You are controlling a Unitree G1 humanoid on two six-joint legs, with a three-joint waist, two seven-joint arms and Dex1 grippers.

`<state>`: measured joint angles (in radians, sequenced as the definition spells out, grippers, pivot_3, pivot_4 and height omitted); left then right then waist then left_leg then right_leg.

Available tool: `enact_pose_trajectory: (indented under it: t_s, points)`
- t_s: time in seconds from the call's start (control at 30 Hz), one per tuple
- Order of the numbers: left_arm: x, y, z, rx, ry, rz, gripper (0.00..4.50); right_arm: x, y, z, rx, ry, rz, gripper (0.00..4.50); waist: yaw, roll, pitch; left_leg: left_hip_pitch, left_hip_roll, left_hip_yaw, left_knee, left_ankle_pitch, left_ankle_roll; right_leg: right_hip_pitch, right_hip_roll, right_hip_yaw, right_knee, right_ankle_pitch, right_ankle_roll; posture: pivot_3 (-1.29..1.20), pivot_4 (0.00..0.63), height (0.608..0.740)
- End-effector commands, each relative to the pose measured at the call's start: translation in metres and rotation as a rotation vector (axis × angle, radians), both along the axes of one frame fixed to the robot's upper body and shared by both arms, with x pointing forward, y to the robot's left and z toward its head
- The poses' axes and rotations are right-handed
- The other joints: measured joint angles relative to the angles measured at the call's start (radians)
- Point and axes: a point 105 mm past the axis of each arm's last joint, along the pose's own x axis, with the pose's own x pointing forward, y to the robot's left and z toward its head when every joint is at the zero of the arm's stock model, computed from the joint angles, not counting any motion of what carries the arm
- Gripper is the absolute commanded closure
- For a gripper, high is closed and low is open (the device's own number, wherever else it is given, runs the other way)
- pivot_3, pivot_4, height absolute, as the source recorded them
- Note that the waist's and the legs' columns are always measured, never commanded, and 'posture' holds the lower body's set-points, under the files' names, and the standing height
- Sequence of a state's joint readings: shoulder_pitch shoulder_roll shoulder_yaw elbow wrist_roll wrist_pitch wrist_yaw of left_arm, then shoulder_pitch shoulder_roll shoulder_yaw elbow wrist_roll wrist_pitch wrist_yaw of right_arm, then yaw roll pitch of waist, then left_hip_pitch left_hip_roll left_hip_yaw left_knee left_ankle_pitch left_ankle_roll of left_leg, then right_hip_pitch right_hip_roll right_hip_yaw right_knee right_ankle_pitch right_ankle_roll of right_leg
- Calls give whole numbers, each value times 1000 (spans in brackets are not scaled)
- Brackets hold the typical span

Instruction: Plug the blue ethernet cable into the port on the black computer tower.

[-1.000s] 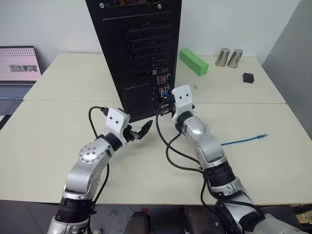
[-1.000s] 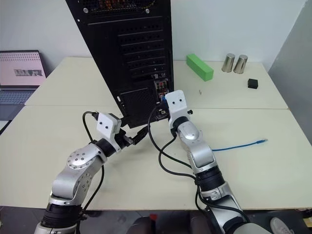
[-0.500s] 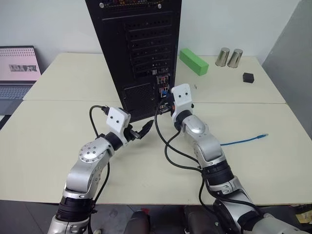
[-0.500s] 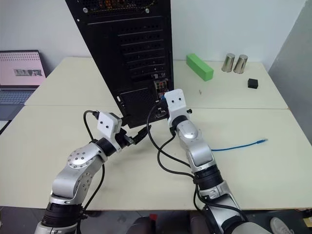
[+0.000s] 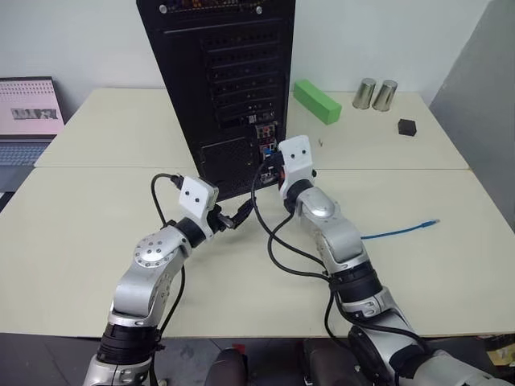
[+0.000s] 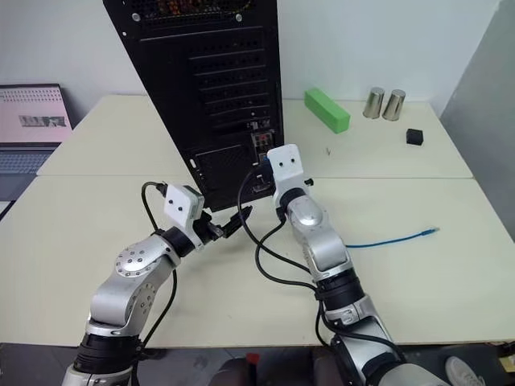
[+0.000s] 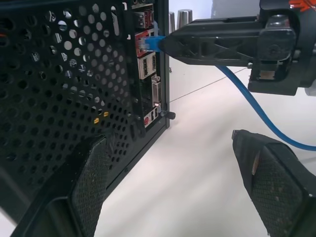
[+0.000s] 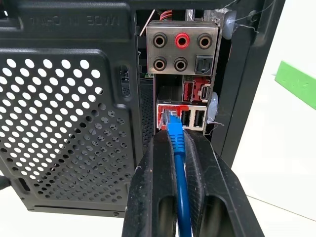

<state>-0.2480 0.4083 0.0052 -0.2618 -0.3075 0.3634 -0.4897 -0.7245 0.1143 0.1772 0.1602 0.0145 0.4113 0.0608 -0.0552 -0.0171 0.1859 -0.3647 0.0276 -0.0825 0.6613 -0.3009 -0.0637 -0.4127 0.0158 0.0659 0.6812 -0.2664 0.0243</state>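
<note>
The black computer tower (image 5: 225, 80) stands upright at the middle of the table, rear panel towards me. My right gripper (image 8: 174, 140) is shut on the blue ethernet cable (image 8: 178, 168) just behind its plug. It holds the plug level against the connector strip, and the plug tip sits at the mouth of the red-rimmed port (image 8: 167, 115). How deep it sits I cannot tell. The cable trails right across the table to its free end (image 5: 434, 220). My left gripper (image 7: 170, 158) hangs open and empty, low beside the mesh vent (image 7: 59, 84), left of the right gripper.
A green block (image 5: 315, 100), two metal cups (image 5: 376, 93) and a small black box (image 5: 406, 126) stand at the back right. A laptop (image 5: 28, 121) sits at the far left. Black arm cables (image 5: 273, 241) loop over the table between my arms.
Only the camera has shifted a little. Both grippers and the cable stand as before.
</note>
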Motion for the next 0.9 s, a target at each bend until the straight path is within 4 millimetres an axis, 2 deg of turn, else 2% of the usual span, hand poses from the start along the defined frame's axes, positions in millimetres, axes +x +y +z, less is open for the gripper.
enact_pose_trajectory:
  t_s: [0.03, 0.9]
  points:
    - [-2, -5, 15, -7, -56, -14, 482, -2, 10, 31, 32, -82, 18, 4500, -4, 0, 0, 0, 0, 0, 0, 0, 0, 0, 0, 0, 0, 0, 0, 0, 150, 740]
    - [-2, -9, 14, -20, -57, -17, 482, 3, 21, 33, 23, -83, 17, 4500, -17, 0, 0, 0, 1, 0, 0, 0, 0, 0, 0, 1, 0, 0, -1, 0, 150, 740]
